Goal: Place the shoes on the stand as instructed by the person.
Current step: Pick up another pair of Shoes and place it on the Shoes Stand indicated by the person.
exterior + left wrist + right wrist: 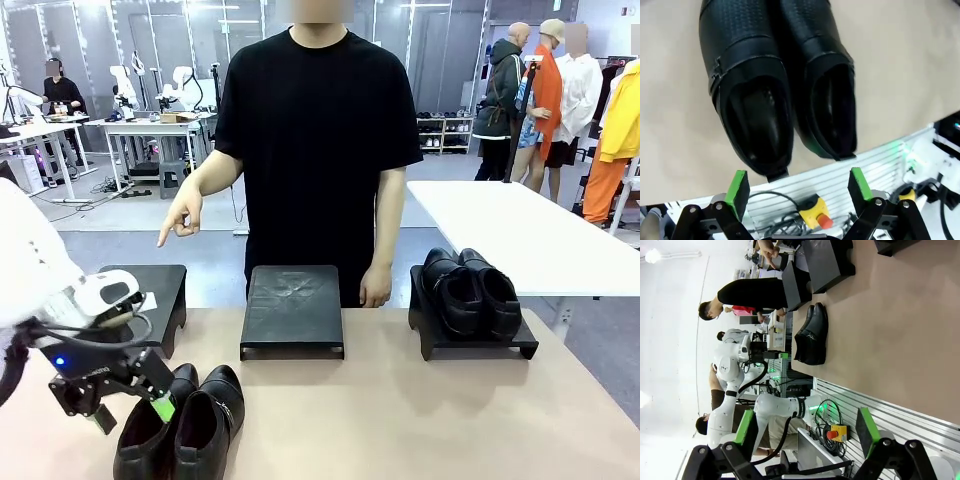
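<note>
on right stand [480,349], one shoe pair [470,295]

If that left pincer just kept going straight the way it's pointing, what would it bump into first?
Most likely the heel ends of the black shoes on the table, right ahead of the open left pincer. Depth is hard to judge; it could touch the table first.

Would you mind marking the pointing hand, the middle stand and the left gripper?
pointing hand [182,216], front view, back of hand.
middle stand [293,300], front view, top surface.
left gripper [798,186], left wrist view, between fingertips.
</note>
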Available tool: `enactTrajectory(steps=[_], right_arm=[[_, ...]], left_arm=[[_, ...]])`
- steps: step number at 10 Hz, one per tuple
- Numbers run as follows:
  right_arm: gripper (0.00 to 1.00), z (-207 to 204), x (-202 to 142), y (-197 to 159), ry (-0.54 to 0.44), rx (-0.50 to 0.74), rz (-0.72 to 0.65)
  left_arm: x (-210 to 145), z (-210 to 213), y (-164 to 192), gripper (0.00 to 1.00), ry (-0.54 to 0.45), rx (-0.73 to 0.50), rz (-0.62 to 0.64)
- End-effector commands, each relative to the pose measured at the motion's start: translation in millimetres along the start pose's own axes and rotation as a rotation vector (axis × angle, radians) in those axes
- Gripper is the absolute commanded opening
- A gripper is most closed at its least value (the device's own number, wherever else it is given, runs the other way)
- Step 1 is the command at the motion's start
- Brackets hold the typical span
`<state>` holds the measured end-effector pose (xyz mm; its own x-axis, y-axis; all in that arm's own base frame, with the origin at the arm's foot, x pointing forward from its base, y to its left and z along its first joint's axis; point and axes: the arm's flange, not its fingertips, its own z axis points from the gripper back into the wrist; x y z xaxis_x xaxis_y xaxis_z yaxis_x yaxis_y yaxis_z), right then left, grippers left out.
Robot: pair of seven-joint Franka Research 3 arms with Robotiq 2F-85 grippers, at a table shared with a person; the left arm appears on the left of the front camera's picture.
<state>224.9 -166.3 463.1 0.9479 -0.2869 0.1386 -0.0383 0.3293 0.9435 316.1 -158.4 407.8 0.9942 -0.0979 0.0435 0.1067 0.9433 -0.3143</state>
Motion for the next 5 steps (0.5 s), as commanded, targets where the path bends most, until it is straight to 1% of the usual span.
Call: enactTrajectory(steps=[1,4,5], right_arm=[[1.00,1.3,-1.1,-0.6,-0.001,0.005,0.023],[1.00,1.3,-1.1,-0.6,-0.001,0.005,0.023],[1.00,1.3,-1.1,-0.6,-0.001,0.005,0.023]], left_arm=[[-25.9,-32.1,6.4,1.00,-0.072,0.052,0.005],[-17.5,-34.2,-7.4,1.00,-0.073,0.044,-0.049],[4.7,-21.9,-13.9,1.00,-0.044,0.053,-0.022]])
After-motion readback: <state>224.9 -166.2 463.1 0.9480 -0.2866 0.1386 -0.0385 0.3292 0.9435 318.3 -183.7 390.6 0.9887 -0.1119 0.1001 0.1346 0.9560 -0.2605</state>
